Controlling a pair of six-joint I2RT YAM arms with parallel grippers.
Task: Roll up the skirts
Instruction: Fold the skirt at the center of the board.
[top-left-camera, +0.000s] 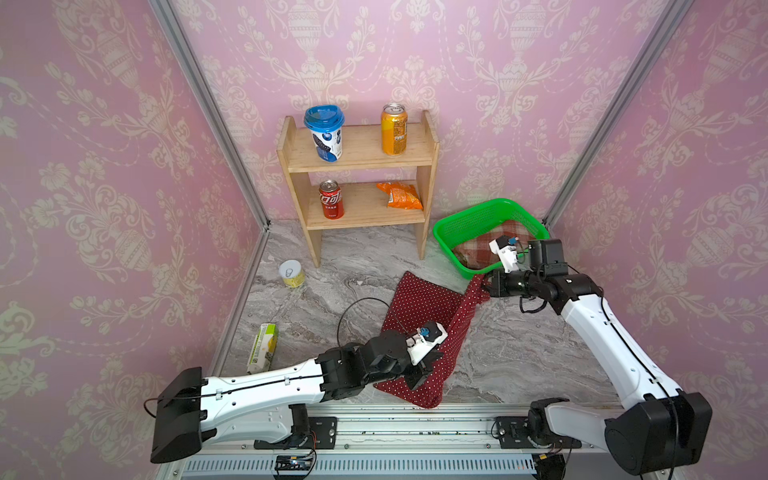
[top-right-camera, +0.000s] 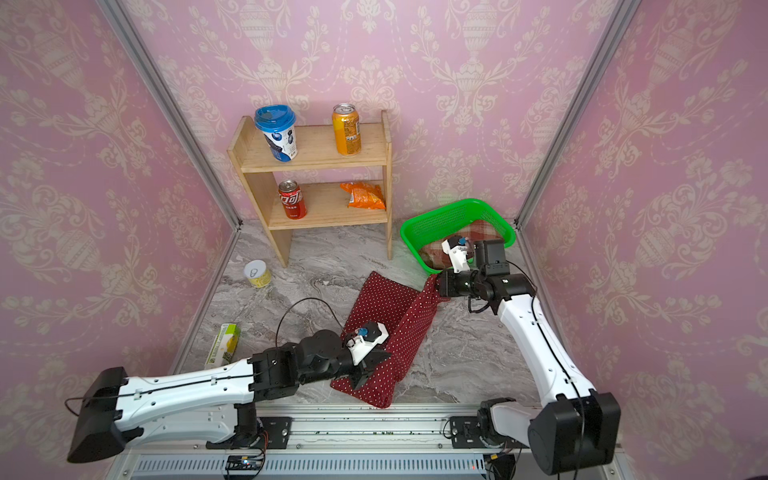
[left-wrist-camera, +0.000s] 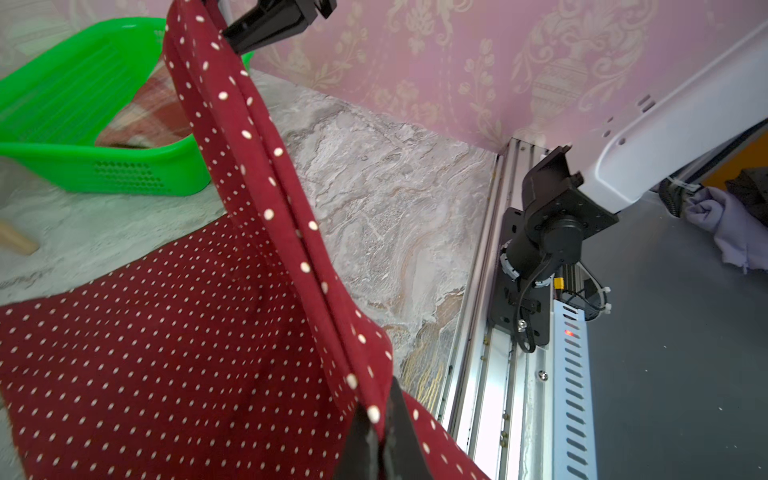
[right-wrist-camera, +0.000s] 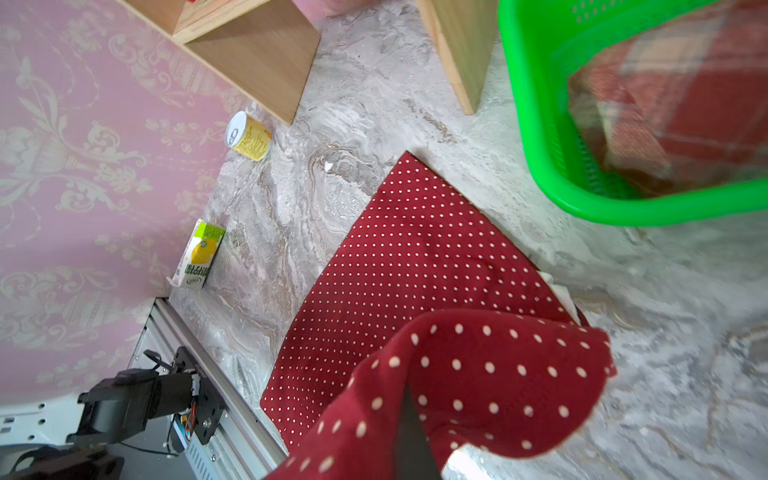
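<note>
Notably, the left wrist view, unlike the right, shows left gripper (left-wrist-camera: 376, 440) and right gripper (left-wrist-camera: 224, 35) clamping one polka-dot skirt (left-wrist-camera: 166, 332); one plaid skirt (top-left-camera: 478, 249) at ten o'clock.

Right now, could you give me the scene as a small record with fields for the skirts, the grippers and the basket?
dotted skirt: mostly flat on the table, one edge lifted, not rolled
plaid skirt: in the basket
basket: green, far right of table
left gripper: shut on dotted skirt, near end of lifted edge
right gripper: shut on dotted skirt, far end, beside basket
</note>
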